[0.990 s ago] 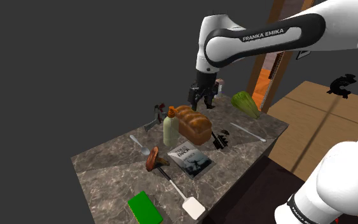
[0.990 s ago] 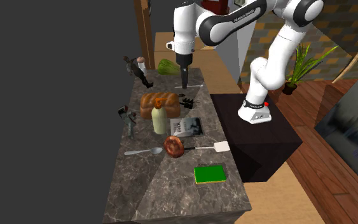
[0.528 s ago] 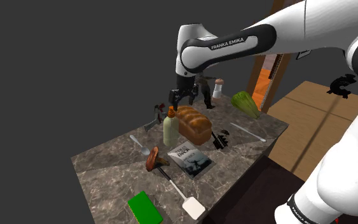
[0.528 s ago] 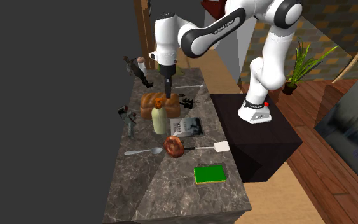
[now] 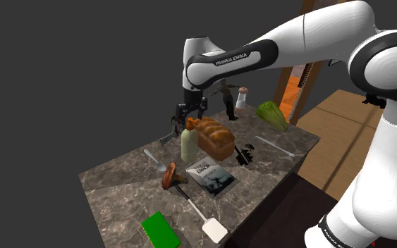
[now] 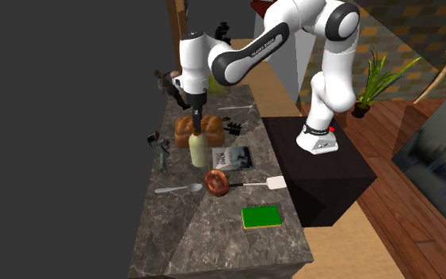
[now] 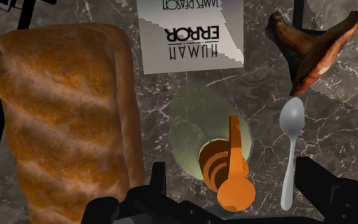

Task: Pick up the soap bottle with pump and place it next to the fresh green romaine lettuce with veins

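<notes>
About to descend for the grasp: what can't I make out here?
Lettuce: second exterior view, largely behind the arm.
Gripper's clearance over soap bottle: shoulder view, too small.
Book: wrist view, cut off by the edge.
Black object beside loaf: shoulder view, too small to identify.

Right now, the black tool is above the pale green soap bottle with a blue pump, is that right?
No: the pump is orange, not blue; the wrist view shows it. The black tool is above the pale green soap bottle.
</notes>
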Robot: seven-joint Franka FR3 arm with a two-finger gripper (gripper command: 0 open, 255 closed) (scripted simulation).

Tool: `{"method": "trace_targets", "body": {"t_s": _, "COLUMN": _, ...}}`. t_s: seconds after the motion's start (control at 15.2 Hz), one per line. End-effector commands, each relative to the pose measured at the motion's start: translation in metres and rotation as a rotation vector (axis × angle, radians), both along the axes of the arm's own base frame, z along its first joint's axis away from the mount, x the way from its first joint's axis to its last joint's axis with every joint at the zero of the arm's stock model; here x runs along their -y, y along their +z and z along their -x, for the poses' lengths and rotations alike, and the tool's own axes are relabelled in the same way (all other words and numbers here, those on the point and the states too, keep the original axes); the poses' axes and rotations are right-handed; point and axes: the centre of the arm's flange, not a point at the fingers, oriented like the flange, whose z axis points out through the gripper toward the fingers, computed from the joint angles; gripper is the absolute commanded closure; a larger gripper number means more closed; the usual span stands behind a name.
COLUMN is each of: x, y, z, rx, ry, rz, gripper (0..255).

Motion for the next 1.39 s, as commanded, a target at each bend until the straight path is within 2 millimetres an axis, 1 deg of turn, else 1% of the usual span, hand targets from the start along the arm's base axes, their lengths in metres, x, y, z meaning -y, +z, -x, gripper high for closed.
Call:
{"method": "trace_targets", "body": {"t_s": 0.0, "x": -0.001, "y": -0.011, "z": -0.001, "rx": 0.001, "ry": 0.000, "rz": 0.000, "gripper": 0}}
{"method": "trace_targets", "body": {"t_s": 0.13, "x": -0.001, "y": -0.025, "z": -0.001, "rx": 0.001, "ry": 0.000, "rz": 0.000, "gripper": 0}}
{"method": "trace_targets", "body": {"t_s": 0.66, "x": -0.001, "y": -0.025, "z": -0.001, "rx": 0.000, "ry": 0.000, "rz": 0.000, "gripper": 0}}
{"method": "trace_targets", "body": {"t_s": 0.73, "x": -0.001, "y": -0.025, "z": -0.001, "rx": 0.000, "ry": 0.000, "rz": 0.000, "gripper": 255}}
{"method": "trace_targets", "body": {"t_s": 1.32, "x": -0.001, "y": -0.025, "z": -0.001, "rx": 0.001, "ry": 0.000, "rz": 0.000, "gripper": 255}}
